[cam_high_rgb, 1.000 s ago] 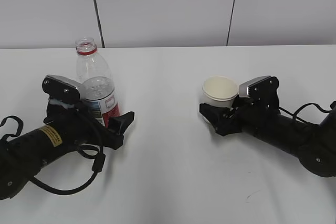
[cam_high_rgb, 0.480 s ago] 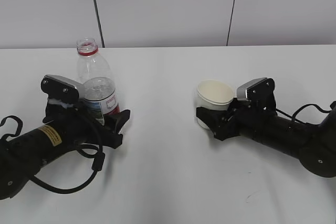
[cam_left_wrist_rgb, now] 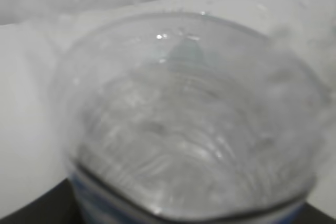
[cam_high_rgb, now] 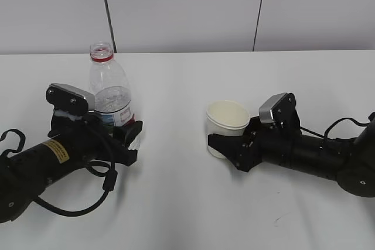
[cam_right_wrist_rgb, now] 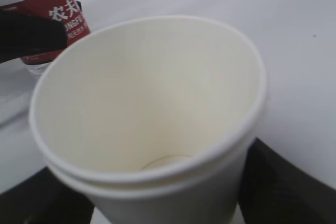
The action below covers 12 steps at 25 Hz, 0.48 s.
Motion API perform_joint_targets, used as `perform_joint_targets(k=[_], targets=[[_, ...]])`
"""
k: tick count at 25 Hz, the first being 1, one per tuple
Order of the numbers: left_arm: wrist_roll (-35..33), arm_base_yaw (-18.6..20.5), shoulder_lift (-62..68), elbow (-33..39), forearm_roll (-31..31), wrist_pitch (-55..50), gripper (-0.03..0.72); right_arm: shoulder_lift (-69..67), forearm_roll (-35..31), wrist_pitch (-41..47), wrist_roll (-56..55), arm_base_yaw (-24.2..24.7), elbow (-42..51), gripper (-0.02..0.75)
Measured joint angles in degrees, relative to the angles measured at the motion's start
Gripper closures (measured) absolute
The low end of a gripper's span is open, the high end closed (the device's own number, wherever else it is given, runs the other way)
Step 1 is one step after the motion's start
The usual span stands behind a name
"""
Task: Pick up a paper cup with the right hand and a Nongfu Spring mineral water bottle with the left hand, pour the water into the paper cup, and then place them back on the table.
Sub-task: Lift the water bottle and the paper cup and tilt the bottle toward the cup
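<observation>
Gripping is the step in hand, and pouring has not begun. Taking the Nongfu Spring mineral water bottle [cam_high_rgb: 110, 89] as the landmark: it stands upright and uncapped on the table [cam_high_rgb: 187, 215], toward the left of the exterior view, with the left hand [cam_high_rgb: 126, 136] low at its base, black fingers either side of the red-and-white label. The left wrist view is filled with a blur of clear plastic and water [cam_left_wrist_rgb: 184, 145], so the bottle sits right between the jaws; whether they are already pressing on it I cannot tell.

Well to the right of the bottle, the paper cup [cam_high_rgb: 227, 127] sits in the right hand [cam_high_rgb: 225, 147]. The right wrist view shows the cup [cam_right_wrist_rgb: 152, 119] empty and dry inside, with dark fingers hugging both sides of its wall, so I judge the right hand to be grasping the cup. It looks barely off the tabletop, if lifted at all; that is hard to tell.

Done, as far as shown: both hands are at their things and the cup is grasped. Left: securing and lifting the bottle, bringing its mouth over the cup, tipping it, then setting both back down.

Count: one bottle, one paper cup, two arms, one table.
</observation>
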State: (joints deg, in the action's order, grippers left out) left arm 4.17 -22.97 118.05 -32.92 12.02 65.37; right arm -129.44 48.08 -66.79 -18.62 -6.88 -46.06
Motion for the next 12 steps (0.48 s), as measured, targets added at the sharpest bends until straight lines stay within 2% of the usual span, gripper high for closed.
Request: perform_joint_targets(k=[5, 8, 12], targets=[[-2.0, 0.0, 0.0, 0.0, 0.3, 0.1, 0.306, 0.3, 5.4, -0.3, -2.4, -0.4, 0.0, 0.206], [-5.2, 0.0, -0.3, 0.0, 0.9, -0.1, 0.309, 1.9, 9.5, 0.5, -4.7, -1.9, 0.0, 0.206], [-8.4, 0.0, -1.3, 0.0, 1.1, -1.6, 0.309, 6.4, 11.8, 0.7, -7.3, -4.5, 0.0, 0.206]])
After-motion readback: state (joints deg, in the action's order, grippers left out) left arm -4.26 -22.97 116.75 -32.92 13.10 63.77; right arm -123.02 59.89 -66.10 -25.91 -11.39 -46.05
